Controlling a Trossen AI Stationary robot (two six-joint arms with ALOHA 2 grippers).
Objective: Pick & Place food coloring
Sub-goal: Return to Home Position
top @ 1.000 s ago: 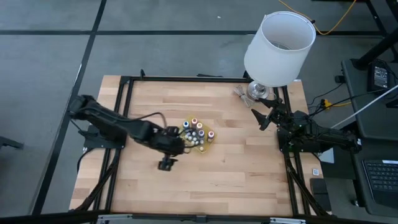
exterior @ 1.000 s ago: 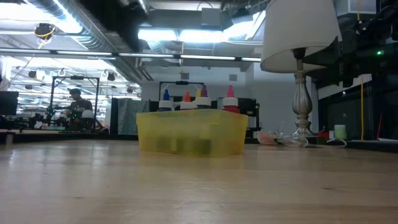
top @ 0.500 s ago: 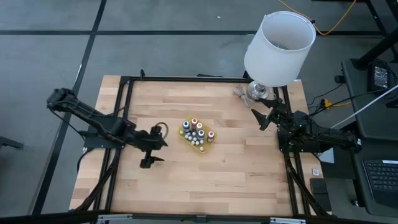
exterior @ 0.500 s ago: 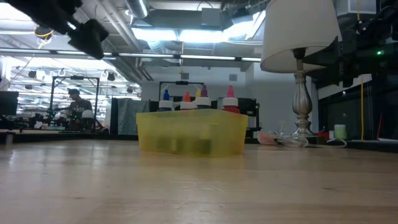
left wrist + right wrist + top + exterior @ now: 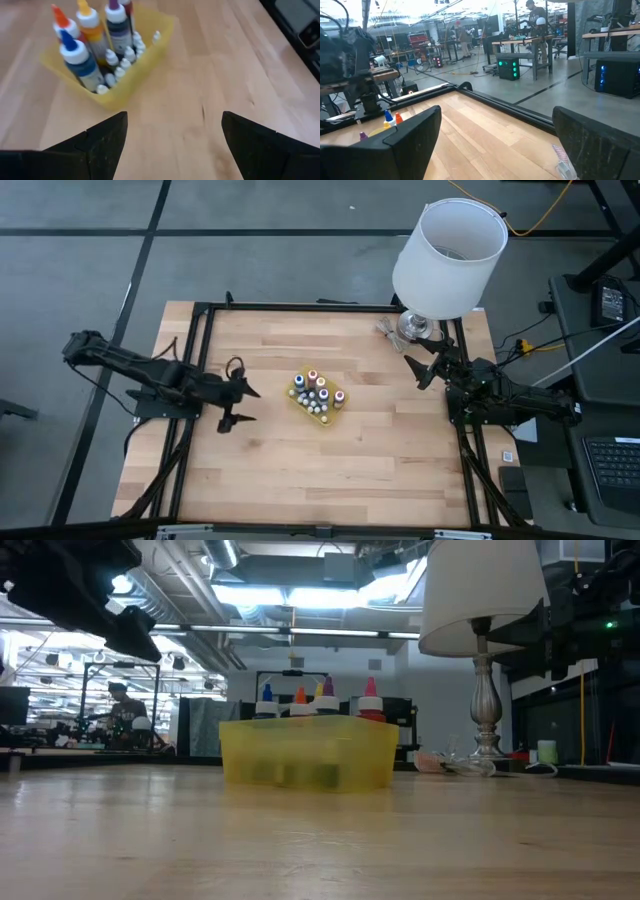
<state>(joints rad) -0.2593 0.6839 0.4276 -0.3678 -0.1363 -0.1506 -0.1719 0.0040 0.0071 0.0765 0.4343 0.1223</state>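
High view: left tool (image 5: 240, 407) wide apart near food coloring (image 5: 318, 391) in yellow bin (image 5: 305, 406); right tool (image 5: 414, 373) wide.

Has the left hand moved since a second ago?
Yes. The left hand has pulled back from the yellow bin toward the left edge of the table; the bin itself has not shifted.

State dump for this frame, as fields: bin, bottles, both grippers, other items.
bin: yellow plastic bin, centre of wooden table
bottles: small food coloring dropper bottles, upright inside the bin
left gripper: open, empty, raised, left of bin
right gripper: open, empty, at right edge near lamp
other: white-shaded lamp, far right corner
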